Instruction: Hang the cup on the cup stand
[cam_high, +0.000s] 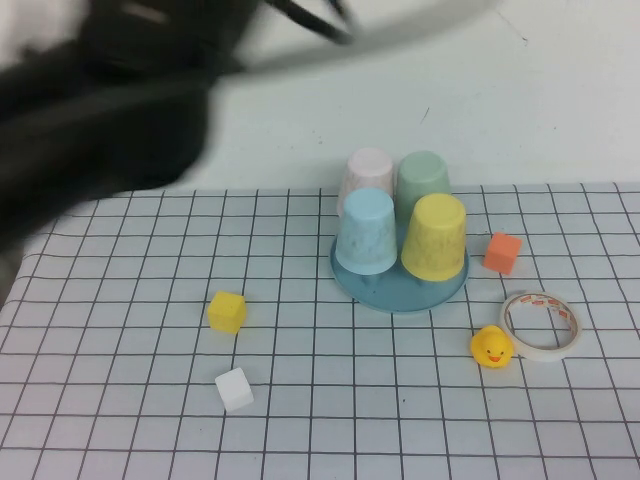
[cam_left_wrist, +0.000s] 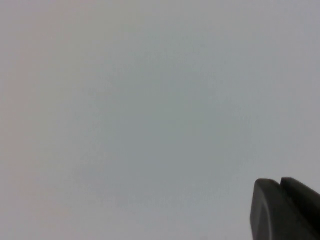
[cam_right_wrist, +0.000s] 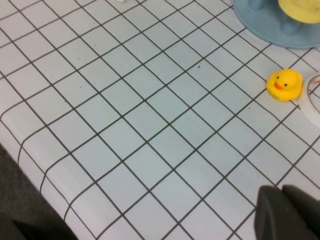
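The yellow cup (cam_high: 435, 237) stands upside down on the round blue cup stand (cam_high: 400, 295), at its front right. A corner of the cup (cam_right_wrist: 300, 10) and the stand's rim (cam_right_wrist: 265, 25) also show in the right wrist view. My left arm (cam_high: 100, 110) is a dark blur raised at the high view's upper left, far from the stand. The left gripper (cam_left_wrist: 279, 182) is shut and empty, facing a blank grey surface. My right gripper (cam_right_wrist: 281, 189) is shut on nothing, above the gridded table near its front edge, well short of the stand.
A light blue cup (cam_high: 366, 230), a pale green cup (cam_high: 423, 180) and a pinkish cup (cam_high: 368, 172) also sit inverted on the stand. Around it lie an orange cube (cam_high: 502, 252), a rubber duck (cam_high: 491, 347), a tape roll (cam_high: 541, 324), a yellow cube (cam_high: 227, 311) and a white cube (cam_high: 234, 389).
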